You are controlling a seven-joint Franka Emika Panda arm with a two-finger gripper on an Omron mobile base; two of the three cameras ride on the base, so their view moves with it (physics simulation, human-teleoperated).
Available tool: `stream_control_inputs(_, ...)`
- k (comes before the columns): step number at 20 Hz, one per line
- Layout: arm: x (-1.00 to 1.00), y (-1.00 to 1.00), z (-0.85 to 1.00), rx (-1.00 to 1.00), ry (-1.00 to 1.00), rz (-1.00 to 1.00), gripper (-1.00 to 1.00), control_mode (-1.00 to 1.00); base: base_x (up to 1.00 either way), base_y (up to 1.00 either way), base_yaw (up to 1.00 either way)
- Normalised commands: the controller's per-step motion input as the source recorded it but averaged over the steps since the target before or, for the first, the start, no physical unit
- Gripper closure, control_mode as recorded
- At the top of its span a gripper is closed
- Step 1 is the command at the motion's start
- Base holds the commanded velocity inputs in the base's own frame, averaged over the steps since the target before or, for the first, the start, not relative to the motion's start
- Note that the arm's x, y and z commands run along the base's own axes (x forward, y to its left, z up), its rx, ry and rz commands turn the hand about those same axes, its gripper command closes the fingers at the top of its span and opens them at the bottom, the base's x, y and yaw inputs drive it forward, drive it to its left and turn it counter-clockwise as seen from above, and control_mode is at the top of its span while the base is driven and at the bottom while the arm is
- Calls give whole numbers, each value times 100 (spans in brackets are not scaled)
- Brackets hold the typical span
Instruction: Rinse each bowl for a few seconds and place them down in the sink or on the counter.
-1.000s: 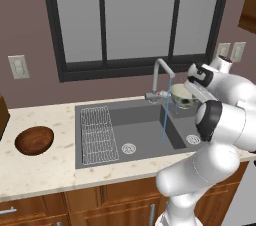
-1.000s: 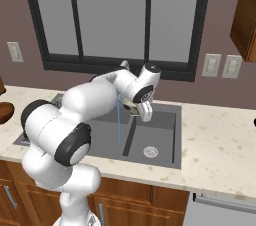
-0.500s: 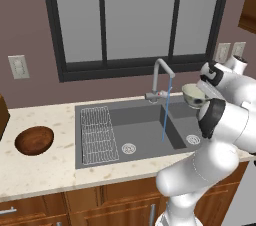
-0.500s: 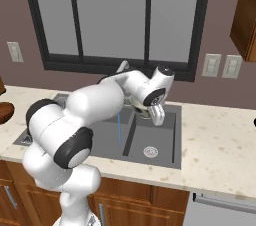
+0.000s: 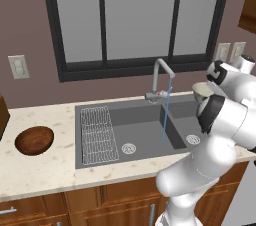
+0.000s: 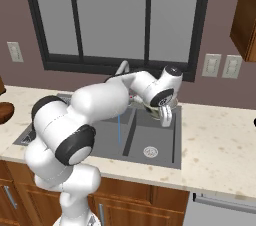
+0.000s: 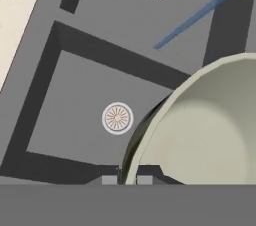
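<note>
My gripper (image 7: pixel 127 180) is shut on the rim of the pale grey-green bowl (image 7: pixel 205 130), which hangs over the right basin of the dark grey sink (image 5: pixel 145 130). In the left base view this bowl (image 5: pixel 201 90) sits at the arm's hand, right of the faucet (image 5: pixel 161 66). A thin stream of water (image 5: pixel 165 115) falls from the spout into the sink, left of the bowl and clear of it. The dark reddish-brown wooden bowl (image 5: pixel 34 140) rests upright on the beige counter (image 5: pixel 45 170), far left of the sink.
A wire grid rack (image 5: pixel 97 132) lies in the left part of the sink. The right basin's round drain (image 7: pixel 117 118) lies below the held bowl. More counter (image 6: pixel 220 145) stretches to the right of the sink. A dark-framed window (image 5: pixel 135 20) stands behind the faucet.
The arm has carried the pale bowl to the right, from under the faucet's stream to over the right basin. The water keeps running. The wooden bowl has not moved.
</note>
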Motion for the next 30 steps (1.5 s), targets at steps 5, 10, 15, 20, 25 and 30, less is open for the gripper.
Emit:
stream_control_inputs(5,0,-28,0,-2,0,-25,100,-100,0,0,0)
stream_control_inputs(10,0,-30,0,0,0,-31,100,-100,0,0,0)
stream_control_inputs(15,0,-29,0,0,0,-31,100,-100,0,0,0)
stream_control_inputs(20,0,-17,-1,0,0,-30,100,-100,0,0,0)
stream_control_inputs(25,0,-1,-9,0,0,-24,100,-100,0,0,0)
stream_control_inputs(30,0,-9,-12,0,0,-19,100,-100,0,0,0)
